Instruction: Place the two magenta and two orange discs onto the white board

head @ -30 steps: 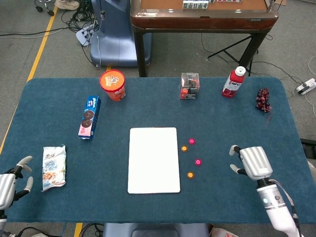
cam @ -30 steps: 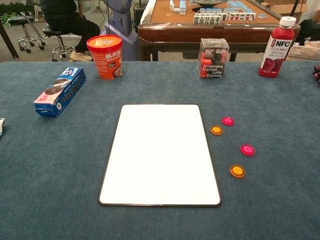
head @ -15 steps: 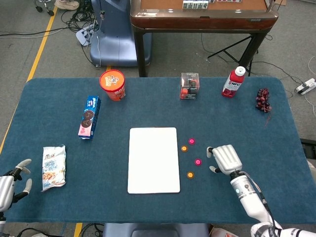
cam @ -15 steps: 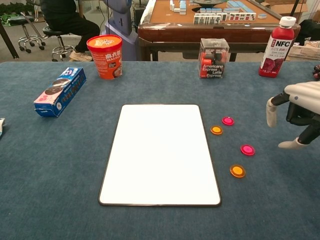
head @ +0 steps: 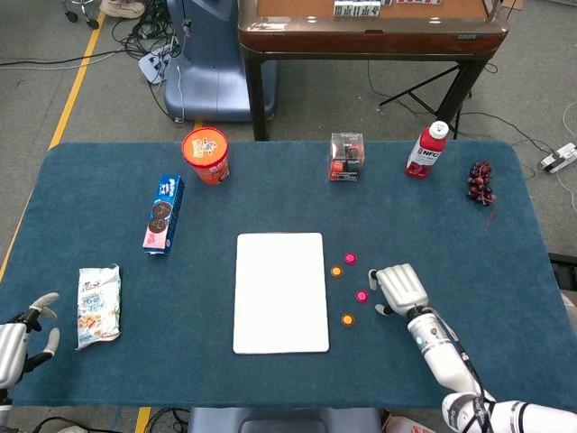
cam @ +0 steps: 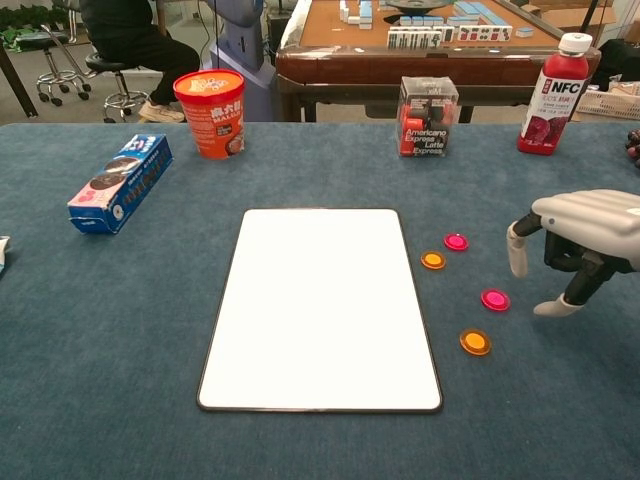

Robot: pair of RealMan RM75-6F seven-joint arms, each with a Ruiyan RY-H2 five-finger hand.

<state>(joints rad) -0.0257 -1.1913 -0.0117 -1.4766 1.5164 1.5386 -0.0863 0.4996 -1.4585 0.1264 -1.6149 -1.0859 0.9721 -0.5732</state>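
Observation:
The white board [head: 281, 291] [cam: 320, 305] lies flat at the table's middle. To its right lie the discs: a magenta disc [head: 350, 258] [cam: 456, 241], an orange disc [head: 336, 271] [cam: 433, 260], a second magenta disc [head: 361, 295] [cam: 495, 299] and a second orange disc [head: 347, 318] [cam: 475, 342]. My right hand [head: 400, 289] [cam: 572, 240] hovers just right of the lower magenta disc, fingers apart, holding nothing. My left hand [head: 22, 332] stays at the table's front left corner, fingers spread, empty.
A snack packet [head: 98, 305] lies near the left hand. A blue cookie box [head: 163, 213], an orange cup [head: 206, 155], a clear coffee box [head: 346, 157], a red bottle [head: 426, 149] and dark grapes [head: 480, 182] stand along the far side.
My right hand has moved left from the table's right side toward the discs and now stands beside the lower magenta disc. The left hand has barely moved.

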